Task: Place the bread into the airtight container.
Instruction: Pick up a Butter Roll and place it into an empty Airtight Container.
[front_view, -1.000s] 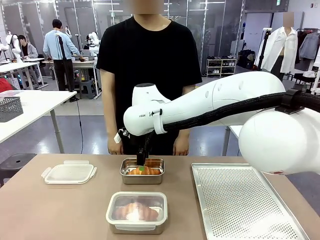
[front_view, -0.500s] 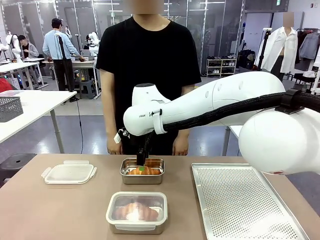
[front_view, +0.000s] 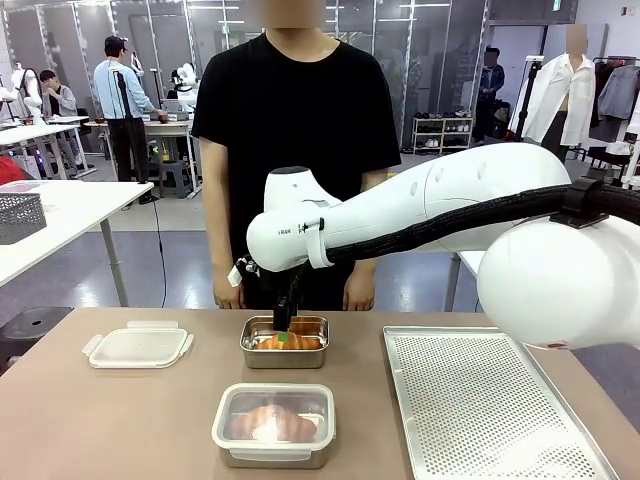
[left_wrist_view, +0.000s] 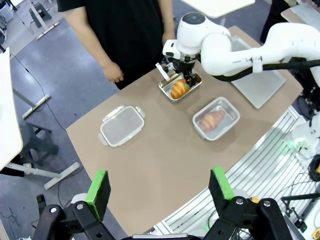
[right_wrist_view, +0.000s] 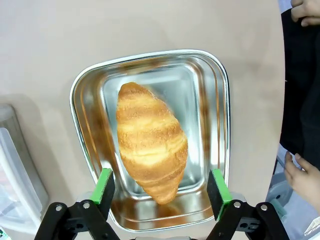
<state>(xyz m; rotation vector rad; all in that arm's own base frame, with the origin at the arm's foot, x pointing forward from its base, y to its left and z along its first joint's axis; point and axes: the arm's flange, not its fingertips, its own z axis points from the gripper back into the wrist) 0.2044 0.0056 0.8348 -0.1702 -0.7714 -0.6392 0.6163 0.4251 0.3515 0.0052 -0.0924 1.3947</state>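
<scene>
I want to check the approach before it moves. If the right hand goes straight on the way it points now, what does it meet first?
Most likely the croissant lying in the open steel container. The right hand is open, pointing down over it, a finger on each side of the bread. How far above it the hand is, the pictures leave unclear.

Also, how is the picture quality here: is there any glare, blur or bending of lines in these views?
Front view: glare on the lidded container washes out the bread inside. Right wrist view: the croissant is sharp; the steel tray mirrors it as orange smears. Left wrist view: wide-angle lens bows the table edge.
</scene>
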